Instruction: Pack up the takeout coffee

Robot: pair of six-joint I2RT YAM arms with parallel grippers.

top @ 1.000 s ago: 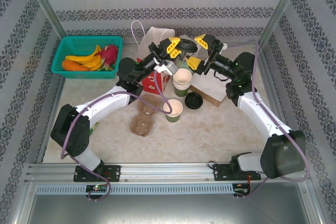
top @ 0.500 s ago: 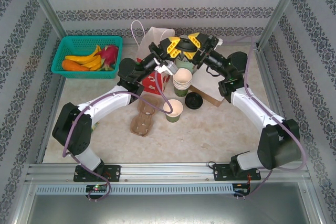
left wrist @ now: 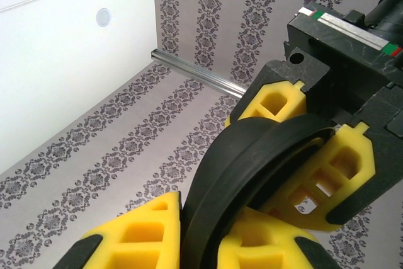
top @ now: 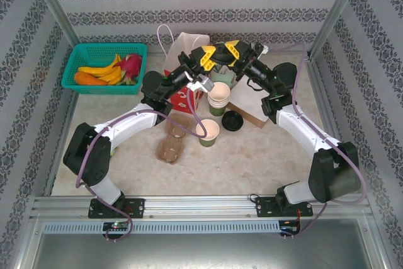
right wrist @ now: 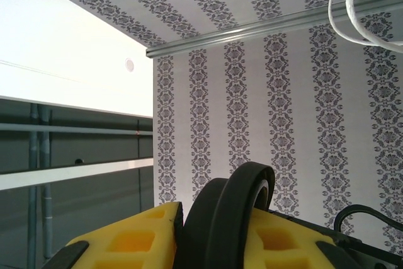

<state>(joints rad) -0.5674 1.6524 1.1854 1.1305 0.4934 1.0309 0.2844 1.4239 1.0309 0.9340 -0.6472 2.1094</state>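
High above the back of the table, a round black lid [top: 221, 56] is held edge-on between both grippers. My left gripper [top: 211, 58] is shut on it from the left, its yellow fingers [left wrist: 132, 234] pressed to the lid's rim [left wrist: 252, 155]. My right gripper [top: 233, 55] is shut on it from the right; in the right wrist view two black rims [right wrist: 242, 212] sit side by side between its fingers [right wrist: 135, 240]. The green paper cup [top: 208, 133] stands open on the table. The brown pulp tray [top: 171, 143] lies to its left.
A stack of cream cups [top: 219, 96] and a red-and-white bag [top: 186, 97] stand under the grippers. Another black lid [top: 232, 120] lies on the table right of the cup. A green basket [top: 79, 55] of fruit sits back left.
My right gripper moved left from beside the lid and shut its wide-open jaws on it. The left gripper kept its hold and barely moved.
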